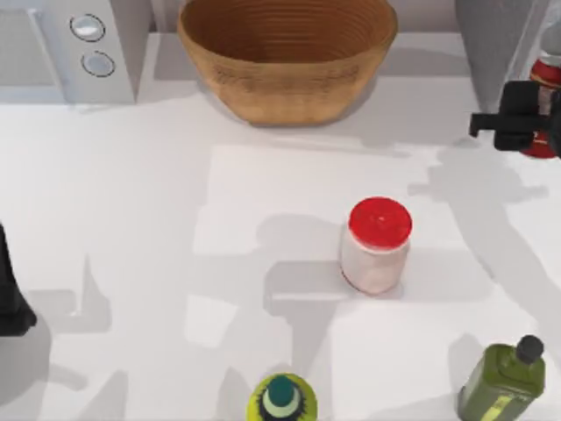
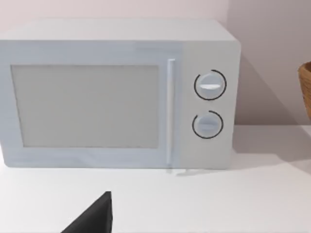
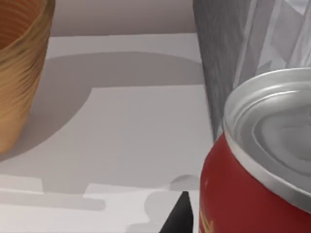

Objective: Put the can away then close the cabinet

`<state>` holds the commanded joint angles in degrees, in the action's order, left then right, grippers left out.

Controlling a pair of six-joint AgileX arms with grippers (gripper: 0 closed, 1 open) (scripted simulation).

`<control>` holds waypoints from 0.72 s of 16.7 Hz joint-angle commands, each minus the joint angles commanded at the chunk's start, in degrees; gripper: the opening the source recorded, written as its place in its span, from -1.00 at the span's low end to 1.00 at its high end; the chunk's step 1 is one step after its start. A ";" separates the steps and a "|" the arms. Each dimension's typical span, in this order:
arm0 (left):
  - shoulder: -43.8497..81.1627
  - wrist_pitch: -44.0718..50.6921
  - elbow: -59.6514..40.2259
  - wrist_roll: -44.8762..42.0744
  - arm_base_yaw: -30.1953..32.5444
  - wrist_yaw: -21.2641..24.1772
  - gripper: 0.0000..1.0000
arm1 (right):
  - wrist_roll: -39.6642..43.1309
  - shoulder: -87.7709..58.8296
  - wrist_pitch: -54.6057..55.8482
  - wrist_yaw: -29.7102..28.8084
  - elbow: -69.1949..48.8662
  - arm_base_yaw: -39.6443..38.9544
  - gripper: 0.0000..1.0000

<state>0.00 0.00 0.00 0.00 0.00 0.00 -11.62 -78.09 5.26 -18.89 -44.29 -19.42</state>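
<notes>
You are looking at the right gripper [image 1: 545, 118] hanging at the surface's [image 1: 263, 193] far right edge, and its fingers appear to be closing around the can [image 1: 543, 105], though the top view is not showing the contact clearly enough to be sure. The can is sitting just in front of the cabinet [image 1: 500, 35], whose grey wall is rising at the far right corner; in the right wrist view its silver top [image 3: 277, 126] is sitting right beside that wall. You cannot tell from here whether the can is inside yet, so judge the putting-away as under way and the door closing as not yet done. The left gripper [image 1: 13, 298] is idling at the left edge, facing the microwave [image 2: 116, 94]. A gold mark is showing on the can's red side, but you cannot read it.
</notes>
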 joint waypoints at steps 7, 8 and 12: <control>0.00 0.00 0.00 0.00 0.00 0.00 1.00 | 3.39 30.15 -1.67 5.03 15.96 9.10 -1.00; 0.00 0.00 0.00 0.00 0.00 0.00 1.00 | 4.13 36.51 -2.02 6.18 18.89 10.50 -1.00; 0.00 0.00 0.00 0.00 0.00 0.00 1.00 | 7.45 59.30 -3.52 11.58 30.86 15.25 -1.00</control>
<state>0.00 0.00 0.00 0.00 0.00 0.00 -4.16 -18.79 1.74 -7.31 -13.43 -4.18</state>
